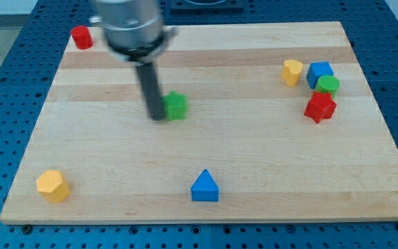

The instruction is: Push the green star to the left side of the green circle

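**Star in contact, long push ahead, crowded goal**

Tip (157,115) touching the star (176,106) on its 9 o'clock side, near mid-desk (206,149). No hand fitted here, just a bare rod, so nothing clenched or grasped. Circle (328,84) well apart toward 3 o'clock, packed among a blue block (319,71) at its 11 o'clock, a red star (320,107) at its 7 o'clock, and a yellow block (292,71) further toward 9 o'clock.

Likely trouble:
- Star's points giving uneven contact; an off-centre push could spin it and let it slip past the rod toward 12 or 6 o'clock.
- Long run toward 3 o'clock, so any small drift adding up.
- Narrow landing gap between yellow block and red star; overshoot could knock the circle or jam the cluster.
- Arrival too high could shove the yellow block instead.

Triangle (204,187), the red and yellow blocks at the desk's 10 and 8 o'clock corners: out of the way.
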Controlling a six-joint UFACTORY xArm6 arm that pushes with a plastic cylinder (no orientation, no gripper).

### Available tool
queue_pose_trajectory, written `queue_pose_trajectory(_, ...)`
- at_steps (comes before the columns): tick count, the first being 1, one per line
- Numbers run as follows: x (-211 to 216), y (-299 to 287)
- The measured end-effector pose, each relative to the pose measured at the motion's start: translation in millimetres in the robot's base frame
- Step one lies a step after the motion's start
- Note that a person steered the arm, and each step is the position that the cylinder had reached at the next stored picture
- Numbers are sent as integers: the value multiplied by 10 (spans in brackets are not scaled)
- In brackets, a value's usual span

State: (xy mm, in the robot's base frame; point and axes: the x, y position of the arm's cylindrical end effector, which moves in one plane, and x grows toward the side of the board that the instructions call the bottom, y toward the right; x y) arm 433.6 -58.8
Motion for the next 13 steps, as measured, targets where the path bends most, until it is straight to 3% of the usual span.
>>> queue_pose_trajectory(2,-67,39)
queue_pose_trajectory(4,-262,1601)
queue_pose_trajectory(6,65,437)
queue_pose_trajectory(7,-359,212)
queue_pose_trajectory(8,-736,225)
queue_pose_trajectory(9,-732,656)
queue_pose_trajectory(11,-520,1463)
queue_pose_trajectory(13,-251,1592)
